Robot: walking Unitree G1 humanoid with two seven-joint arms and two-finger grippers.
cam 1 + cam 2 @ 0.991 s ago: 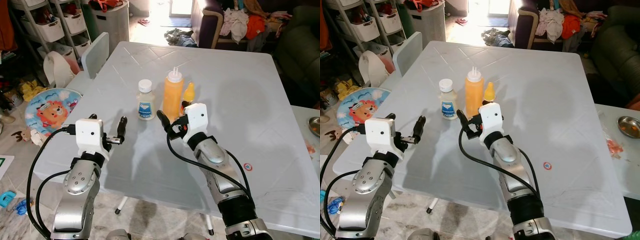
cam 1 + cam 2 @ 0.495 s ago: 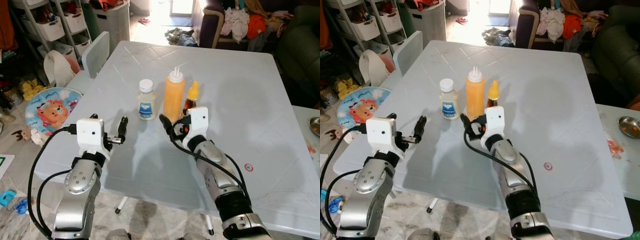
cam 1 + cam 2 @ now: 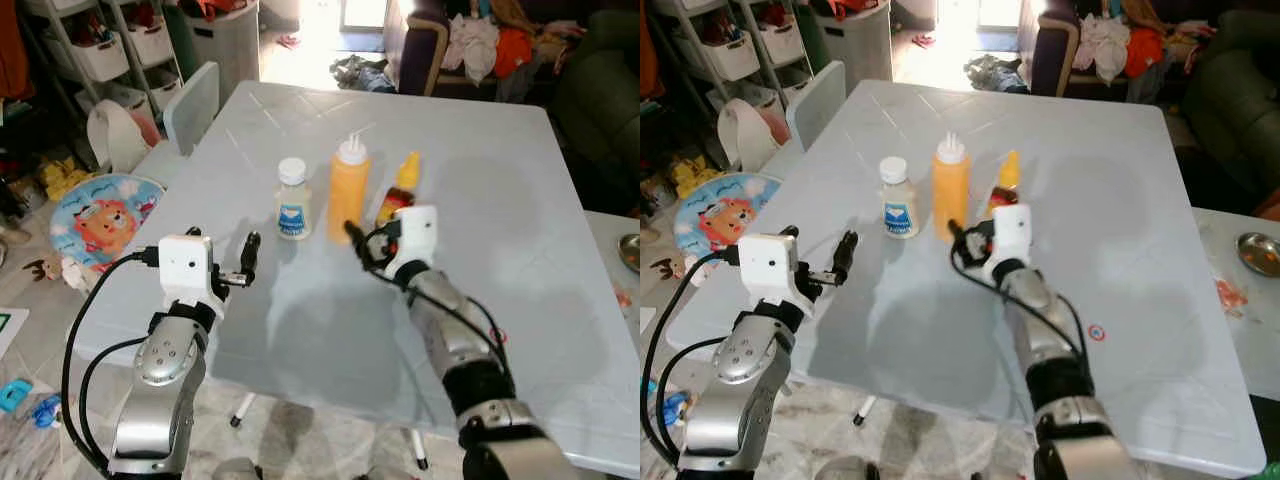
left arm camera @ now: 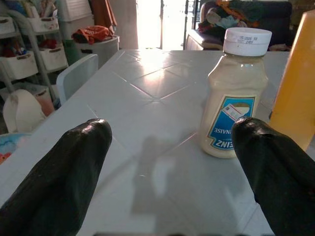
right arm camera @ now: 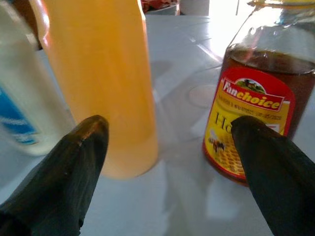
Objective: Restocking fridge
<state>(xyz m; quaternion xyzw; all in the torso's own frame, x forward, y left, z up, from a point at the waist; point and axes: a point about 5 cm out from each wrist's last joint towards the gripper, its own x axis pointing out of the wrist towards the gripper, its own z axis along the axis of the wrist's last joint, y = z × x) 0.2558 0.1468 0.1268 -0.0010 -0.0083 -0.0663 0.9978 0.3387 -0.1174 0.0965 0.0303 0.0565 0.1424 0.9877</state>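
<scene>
Three bottles stand in a row mid-table: a white mayonnaise bottle [image 3: 291, 198], a tall orange squeeze bottle [image 3: 347, 190] and a yellow-capped honey bottle [image 3: 404, 185]. My right gripper [image 3: 368, 238] is open just in front of the gap between the orange bottle [image 5: 103, 83] and the honey bottle [image 5: 256, 113], low over the white table [image 3: 480, 150], touching the honey bottle, which leans to the right. My left gripper [image 3: 240, 265] is open near the table's front left, aimed at the mayonnaise bottle [image 4: 231, 118] and well short of it. Nothing is between either pair of fingers.
A grey chair [image 3: 190, 105] stands at the table's far left. On the floor to the left lies a round lion-print mat [image 3: 100, 215], with storage shelves behind. A second table with a metal bowl [image 3: 628, 250] is at the right. A small red-ringed sticker [image 3: 1095, 331] lies on the table.
My right gripper has moved forward and to the right, up to the orange and honey bottles. The left arm has hardly moved. The honey bottle has moved to the right and tilted; the other two stand where they were.
</scene>
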